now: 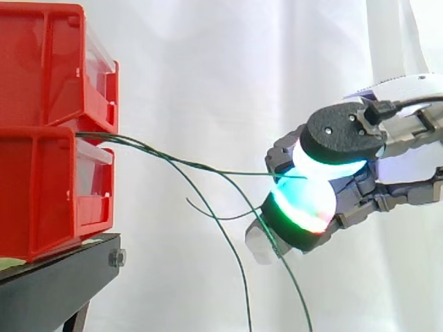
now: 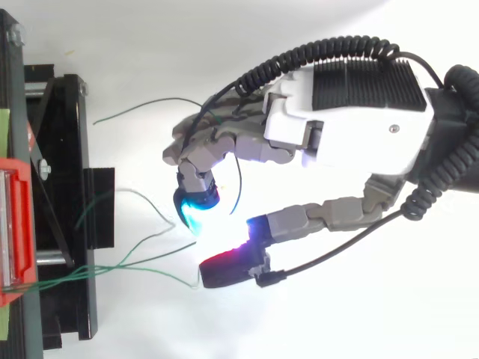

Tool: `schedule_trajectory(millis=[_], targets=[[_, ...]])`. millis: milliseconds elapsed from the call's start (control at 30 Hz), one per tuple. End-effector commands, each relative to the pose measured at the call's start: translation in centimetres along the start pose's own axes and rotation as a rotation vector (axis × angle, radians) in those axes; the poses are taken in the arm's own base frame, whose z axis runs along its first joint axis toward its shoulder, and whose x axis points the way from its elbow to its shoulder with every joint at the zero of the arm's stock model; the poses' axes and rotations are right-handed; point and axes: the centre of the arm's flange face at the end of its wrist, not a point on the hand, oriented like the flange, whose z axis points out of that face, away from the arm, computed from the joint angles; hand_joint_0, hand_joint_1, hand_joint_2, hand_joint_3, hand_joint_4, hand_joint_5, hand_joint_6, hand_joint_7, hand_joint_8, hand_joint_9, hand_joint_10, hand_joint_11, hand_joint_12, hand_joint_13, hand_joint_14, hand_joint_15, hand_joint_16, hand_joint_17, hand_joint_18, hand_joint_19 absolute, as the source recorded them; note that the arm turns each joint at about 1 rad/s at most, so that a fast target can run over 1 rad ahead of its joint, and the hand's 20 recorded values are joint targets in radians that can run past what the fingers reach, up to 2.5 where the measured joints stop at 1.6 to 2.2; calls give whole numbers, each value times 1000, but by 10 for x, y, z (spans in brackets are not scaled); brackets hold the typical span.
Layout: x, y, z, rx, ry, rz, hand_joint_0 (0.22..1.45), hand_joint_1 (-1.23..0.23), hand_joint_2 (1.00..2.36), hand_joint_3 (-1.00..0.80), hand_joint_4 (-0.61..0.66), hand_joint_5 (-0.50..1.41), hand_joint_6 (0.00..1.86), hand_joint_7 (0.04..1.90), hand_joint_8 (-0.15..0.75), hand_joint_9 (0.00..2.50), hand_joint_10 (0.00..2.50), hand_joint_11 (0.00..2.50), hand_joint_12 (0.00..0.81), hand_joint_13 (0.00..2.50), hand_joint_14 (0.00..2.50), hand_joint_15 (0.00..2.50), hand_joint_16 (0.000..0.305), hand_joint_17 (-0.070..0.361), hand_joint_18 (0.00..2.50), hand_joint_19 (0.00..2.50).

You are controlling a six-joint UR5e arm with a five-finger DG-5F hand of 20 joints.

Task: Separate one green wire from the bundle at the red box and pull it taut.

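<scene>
The level green wire [image 1: 228,172] runs into the glow at my hand [image 1: 342,131] and its end is lost there, so I cannot tell whether I grip it. Below my hand, two hanging wires [image 1: 289,280] are cut off by the bottom edge. Far across from my hand, the red bins [image 1: 41,138] run past the left edge, and the bundle's root is hidden between them. Seen from above, glare beside my hand swallows the wire tips.

We find two bins [image 1: 48,131] stacked on a stand [image 1: 55,283] at left, wires [image 1: 173,160] running right from between them, one wire [image 1: 266,173] ending in the hand [image 2: 352,127].
</scene>
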Motion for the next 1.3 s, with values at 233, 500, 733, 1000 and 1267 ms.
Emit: schedule_trajectory(millis=[233, 500, 733, 1000, 1267], targets=[[-1, 5, 3, -29, -21, -55, 597, -734, 1024, -127, -69, -153, 869, 1111, 248, 531, 8, 186, 351, 391, 7, 195, 50, 112, 326, 251], [0, 7, 4, -43, -28, -49, 598, -733, 1024, -126, -64, -153, 870, 1104, 249, 532, 7, 191, 352, 390, 7, 195, 50, 111, 328, 246], [-1, 7, 5, -44, -29, -45, 597, -734, 1024, -124, -62, -153, 869, 1116, 249, 532, 7, 186, 352, 389, 7, 194, 49, 111, 329, 250], [2, 9, 4, -43, -26, -49, 598, -735, 1024, -118, -61, -153, 870, 1115, 248, 531, 7, 191, 352, 388, 7, 198, 49, 111, 330, 248], [2, 9, 4, -44, -25, -49, 597, -735, 1024, -114, -70, -153, 871, 1110, 251, 545, 7, 203, 352, 396, 9, 196, 50, 112, 337, 250]])
